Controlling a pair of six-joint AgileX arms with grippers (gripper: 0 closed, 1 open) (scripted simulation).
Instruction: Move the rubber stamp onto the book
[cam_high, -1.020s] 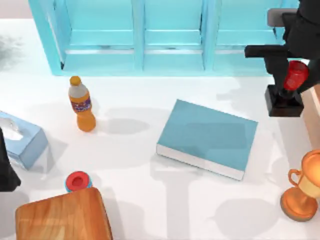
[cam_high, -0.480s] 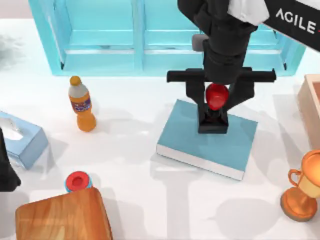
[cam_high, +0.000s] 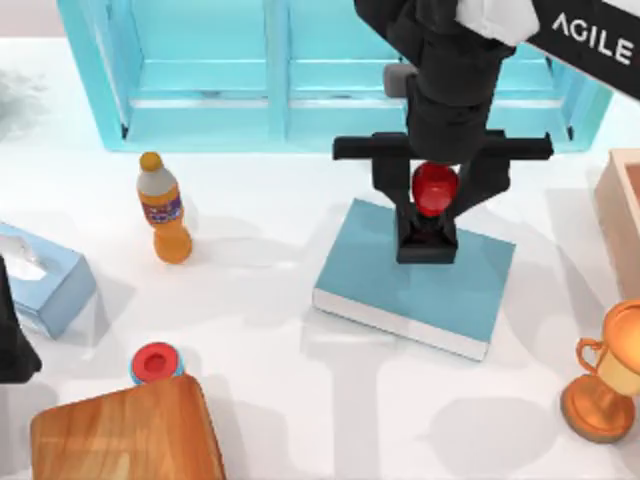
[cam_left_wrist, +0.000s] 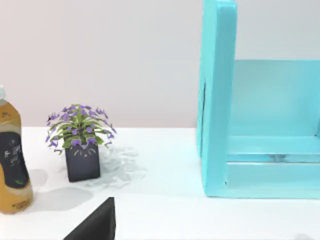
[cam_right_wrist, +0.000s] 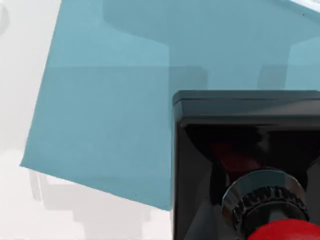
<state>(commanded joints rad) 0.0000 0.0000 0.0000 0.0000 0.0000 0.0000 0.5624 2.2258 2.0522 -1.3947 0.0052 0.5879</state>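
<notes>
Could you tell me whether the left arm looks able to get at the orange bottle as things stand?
Probably yes: the left gripper sits parked at the table's left edge, and only the tissue box lies between it and the orange bottle.

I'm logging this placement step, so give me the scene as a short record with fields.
right gripper: over the book's far part, fingers on either side of the stamp's red knob
rubber stamp: upright, black base over the book cover; contact cannot be told
book: lying flat on the table, right of centre
left arm: parked at the table's left edge
nearby: orange bottle, tissue box, trophy, wooden board
</notes>
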